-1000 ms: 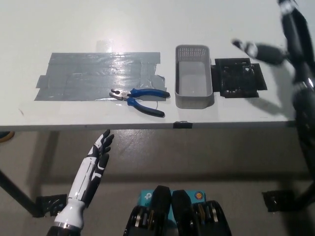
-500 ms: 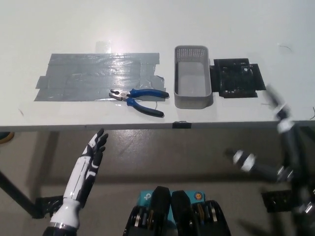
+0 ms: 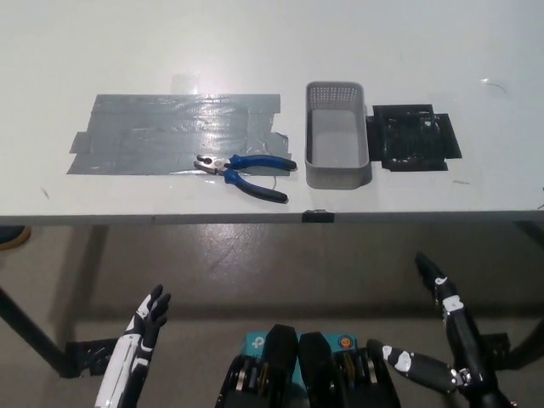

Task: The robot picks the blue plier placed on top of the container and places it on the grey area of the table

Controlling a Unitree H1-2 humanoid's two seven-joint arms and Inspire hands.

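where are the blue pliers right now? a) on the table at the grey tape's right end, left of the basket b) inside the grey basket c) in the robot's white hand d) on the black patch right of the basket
a: the blue pliers lie on the table at the right end of the grey tape area, left of the empty basket, with no hand touching them.

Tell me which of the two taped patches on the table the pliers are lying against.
The grey tape patch, left of the grey basket. The blue-handled pliers have their jaws on its lower right edge. The black patch lies on the basket's other side, bare.
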